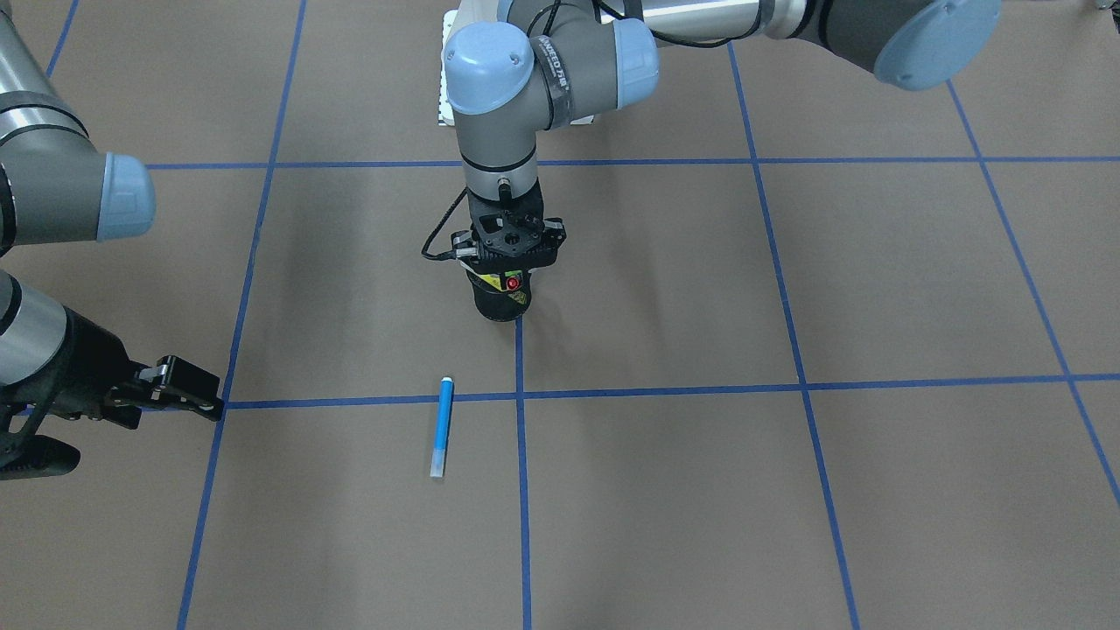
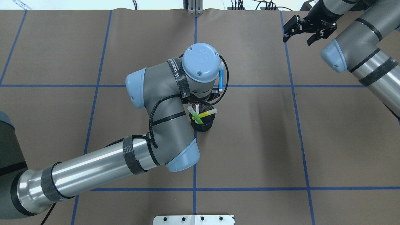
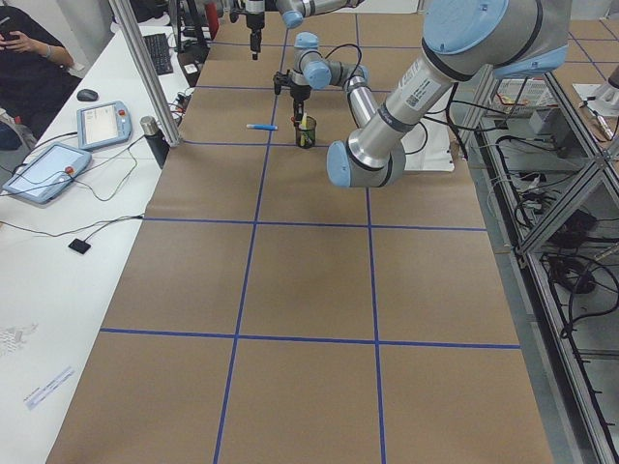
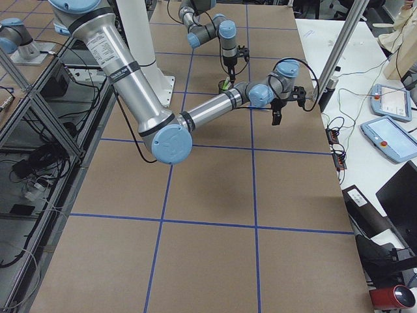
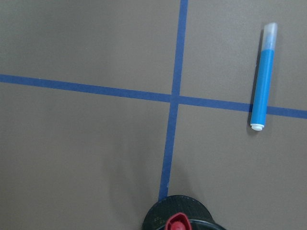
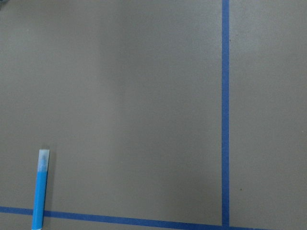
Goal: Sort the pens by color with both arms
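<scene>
Nearest the robot, the black mesh cup (image 2: 203, 127) is being covered from above by the left gripper (image 1: 507, 262), which is being held pointing straight down into it. The jaws are being hidden by the wrist and the cup rim, so apart vs. together cannot be told. Judged step: a pen is being picked out of the cup, prob. the white pen w/ red cap (image 2: 197, 108), since that cap is being shown right under the left wrist cam. For a clean pick, one barrel only is to be clamped and the lift kept straight up. The cup looks light, so it is to be watched for dragging or tipping. Three pens are being held in the cup: the white one, plus the green pen (image 2: 194, 115) and yellow pen (image 2: 208, 113), which are leaning crossed. Just beyond the cup, slightly right, the blue pen (image 2: 221, 76) is lying flat across a tape line. At far right, the right gripper (image 2: 298, 39) is being held w/ fingers apart and nothing in them, well apart from all the pens.
</scene>
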Motion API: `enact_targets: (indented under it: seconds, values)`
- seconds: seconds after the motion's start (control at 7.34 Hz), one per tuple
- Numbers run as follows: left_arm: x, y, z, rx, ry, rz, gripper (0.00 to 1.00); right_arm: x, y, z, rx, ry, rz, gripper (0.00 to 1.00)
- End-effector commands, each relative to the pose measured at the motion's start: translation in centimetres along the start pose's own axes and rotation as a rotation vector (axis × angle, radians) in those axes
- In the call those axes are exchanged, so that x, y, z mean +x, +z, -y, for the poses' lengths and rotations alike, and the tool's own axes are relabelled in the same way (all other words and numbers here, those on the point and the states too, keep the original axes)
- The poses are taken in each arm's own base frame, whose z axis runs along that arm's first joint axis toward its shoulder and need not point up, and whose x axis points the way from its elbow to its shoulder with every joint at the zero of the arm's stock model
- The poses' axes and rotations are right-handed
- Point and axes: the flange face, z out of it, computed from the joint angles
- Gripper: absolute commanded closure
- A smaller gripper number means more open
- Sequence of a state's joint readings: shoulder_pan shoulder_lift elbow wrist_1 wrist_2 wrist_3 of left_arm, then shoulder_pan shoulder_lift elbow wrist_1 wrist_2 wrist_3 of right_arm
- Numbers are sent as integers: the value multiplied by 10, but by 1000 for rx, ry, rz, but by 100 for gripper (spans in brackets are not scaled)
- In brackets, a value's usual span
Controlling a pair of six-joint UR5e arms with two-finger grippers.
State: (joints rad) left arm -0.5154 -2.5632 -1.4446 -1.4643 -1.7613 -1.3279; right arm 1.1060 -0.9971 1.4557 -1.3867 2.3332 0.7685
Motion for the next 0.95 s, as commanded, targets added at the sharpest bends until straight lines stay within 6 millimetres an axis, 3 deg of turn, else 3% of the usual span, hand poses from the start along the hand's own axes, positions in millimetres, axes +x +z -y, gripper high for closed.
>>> enact_targets:
  seconds: [0.0,0.55,0.82]
  values:
    - [2,1,1,6,0,-3,69,1,1,0,-1,1,-1,1]
    - [3,-1,1,7,3,-7,79,1,1,0,-1,1,-1,1]
    - [9,-18,-1,9,8,-34,80,1,1,0,-1,1,-1,1]
